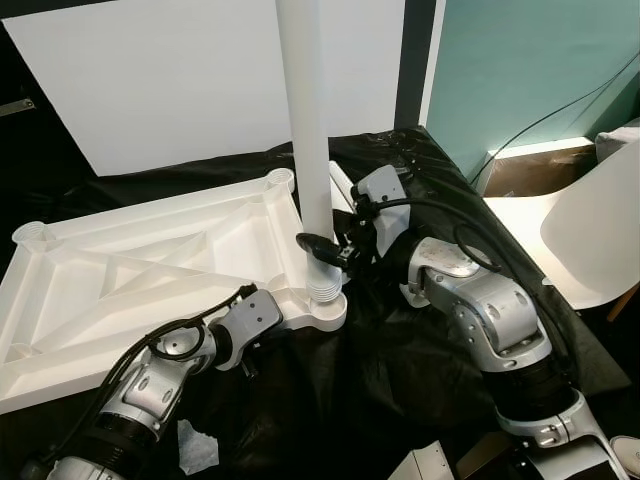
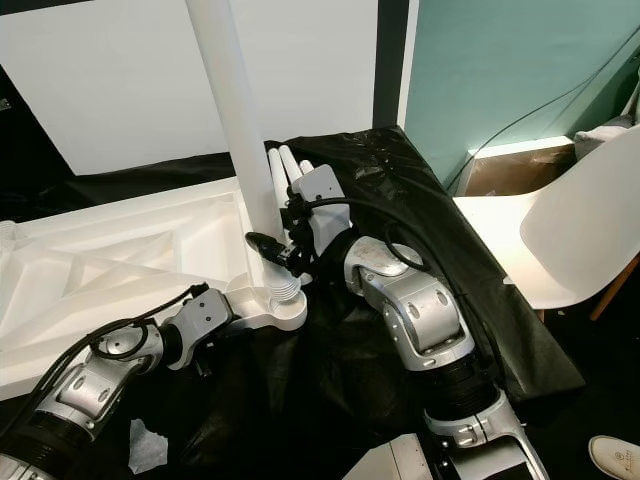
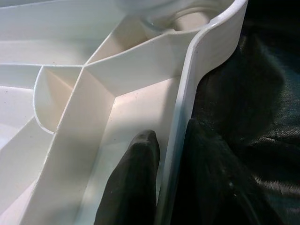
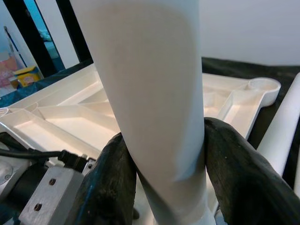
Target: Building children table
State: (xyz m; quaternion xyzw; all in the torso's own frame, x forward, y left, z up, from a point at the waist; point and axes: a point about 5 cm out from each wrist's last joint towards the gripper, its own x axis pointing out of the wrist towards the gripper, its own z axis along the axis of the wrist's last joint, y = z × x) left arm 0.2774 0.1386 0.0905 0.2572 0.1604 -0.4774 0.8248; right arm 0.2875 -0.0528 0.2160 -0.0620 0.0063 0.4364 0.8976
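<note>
— Left eye view cuts things off: the upright white table leg (image 1: 306, 120) runs out past the top edge, so its upper end is hidden. What is below?

— Its ribbed lower end sits in the round corner socket of the white tabletop (image 1: 130, 270), which lies upside down on a black sheet (image 1: 400, 350) with its ribs facing up. The tabletop's near-left part is cut off too.

— How many legs can you count?

— 1 standing. Beside it, behind the right arm, 3 more white legs (image 2: 285, 170) lie together on the sheet, mostly covered by the arm, so only their ends show.

— And the sockets?

— 3 corners are visible: the 1 with the leg, 1 at the far corner, 1 at the far left. The 4th is out of frame.

— The jaws?

— The right gripper (image 4: 161, 154) has its jaws closed around the standing leg low down, 1 finger on each side. The left gripper (image 3: 171, 159) has its jaws narrow, pinching the tabletop's rim near that same corner, 1 finger inside the rim and 1 outside against the sheet.

— Anything else?

— 1 white chair (image 2: 590, 230) at the right, partly cut off, and 1 crumpled scrap of clear plastic (image 1: 197, 447) on the sheet near the left arm; what it is exactly is hard to tell.
</note>
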